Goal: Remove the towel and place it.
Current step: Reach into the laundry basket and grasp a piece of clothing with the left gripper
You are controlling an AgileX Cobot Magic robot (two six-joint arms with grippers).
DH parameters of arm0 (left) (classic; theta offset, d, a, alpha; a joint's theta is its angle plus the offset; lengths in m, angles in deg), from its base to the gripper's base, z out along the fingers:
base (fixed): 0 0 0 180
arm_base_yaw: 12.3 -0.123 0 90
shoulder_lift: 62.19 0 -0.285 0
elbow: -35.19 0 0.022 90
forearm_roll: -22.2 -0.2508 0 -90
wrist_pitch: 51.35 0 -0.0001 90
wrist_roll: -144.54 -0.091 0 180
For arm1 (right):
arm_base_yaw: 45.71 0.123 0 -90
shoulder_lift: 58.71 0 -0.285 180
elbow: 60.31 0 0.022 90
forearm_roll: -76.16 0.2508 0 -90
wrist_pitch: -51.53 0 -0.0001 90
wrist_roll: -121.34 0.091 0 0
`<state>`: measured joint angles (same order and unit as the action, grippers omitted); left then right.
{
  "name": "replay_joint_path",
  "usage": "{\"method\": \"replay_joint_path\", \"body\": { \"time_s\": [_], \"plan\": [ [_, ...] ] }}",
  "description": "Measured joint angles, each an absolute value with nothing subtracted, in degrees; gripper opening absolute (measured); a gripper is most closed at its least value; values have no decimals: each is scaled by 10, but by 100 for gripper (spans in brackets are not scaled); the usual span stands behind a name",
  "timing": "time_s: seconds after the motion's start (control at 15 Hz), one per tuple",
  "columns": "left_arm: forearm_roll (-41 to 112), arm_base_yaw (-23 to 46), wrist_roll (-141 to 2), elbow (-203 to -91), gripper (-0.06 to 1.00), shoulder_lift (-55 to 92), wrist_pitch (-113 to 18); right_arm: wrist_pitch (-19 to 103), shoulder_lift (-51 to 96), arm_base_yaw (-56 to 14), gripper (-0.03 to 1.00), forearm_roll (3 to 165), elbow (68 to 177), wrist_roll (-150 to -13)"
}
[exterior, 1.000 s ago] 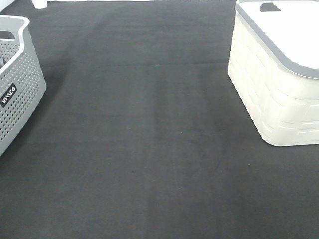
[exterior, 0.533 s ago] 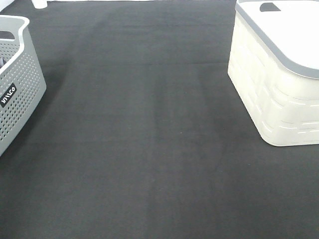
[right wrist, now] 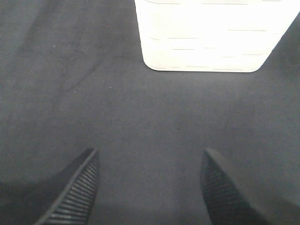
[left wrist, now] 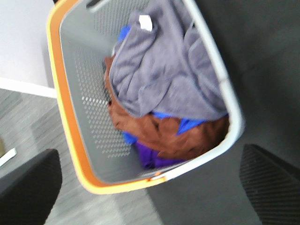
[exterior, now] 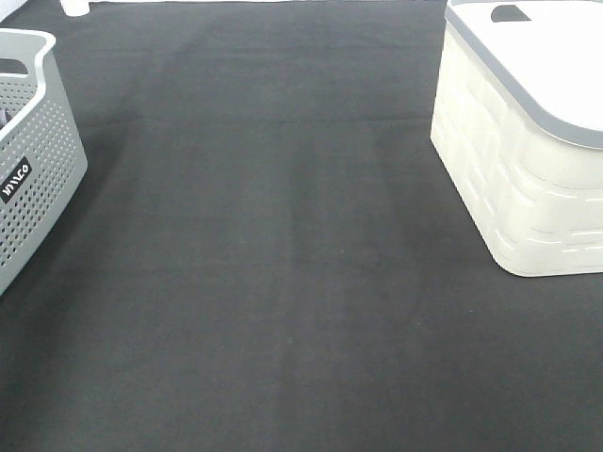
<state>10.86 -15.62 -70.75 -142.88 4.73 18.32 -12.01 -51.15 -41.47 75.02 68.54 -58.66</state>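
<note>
Progress is at the very start, by my reading: the towel [left wrist: 164, 70] has not been lifted and lies in the grey basket [left wrist: 70, 117], on top of the heap, with its white tag [left wrist: 146, 22] showing at one corner. Under it are a brown cloth [left wrist: 164, 136], a blue cloth [left wrist: 185, 124] and a bit of purple cloth [left wrist: 154, 159]. The left gripper [left wrist: 150, 187] hangs above the basket with its jaws spread wide and nothing between them. The towel is out ahead of them and well apart from both fingers [left wrist: 28, 187], roughly in line with the gap. The right gripper [right wrist: 150, 161] is only part open and empty, over bare black mat [exterior: 264, 235], with the white bin [right wrist: 206, 37] ahead of its jaws and apart from them. In the high view neither arm shows, and the mat between basket [exterior: 33, 179] and bin [exterior: 518, 169] carries no cloth. Everything is left to do, as I judge it: bring the left jaws down onto the towel, close on a fold, draw it clear of the cloths beneath, and set it down. Where it should go the pictures do not say; the open mat looks the likely place.
</note>
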Motion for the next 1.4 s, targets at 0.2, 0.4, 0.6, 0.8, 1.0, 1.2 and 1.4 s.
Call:
{"method": "replay_joint_path", "body": {
  "time_s": [0.2, 0.4, 0.6, 0.8, 1.0, 1.2, 1.4],
  "plan": [
    [44, -166, -767, -1436, 97, 107, 184, -120, -512, -415, 62, 750, 685, -587],
    [32, -211, -812, -1461, 97, 184, 184, -120, -512, -415, 62, 750, 685, -587],
    [43, -248, -838, -1472, 97, 259, 181, -120, -512, -415, 62, 750, 685, -587],
    [42, -261, -882, -1472, 97, 326, 137, -120, -512, -415, 62, 750, 685, -587],
    [53, -261, -911, -1472, 97, 403, 36, -120, -512, -415, 62, 750, 685, -587],
    [72, -261, -938, -1472, 97, 470, 7, -120, -512, -415, 62, 750, 685, -587],
    [114, -261, -979, -1472, 94, 550, -44, -120, -512, -415, 62, 750, 685, -587]
  ]
}}
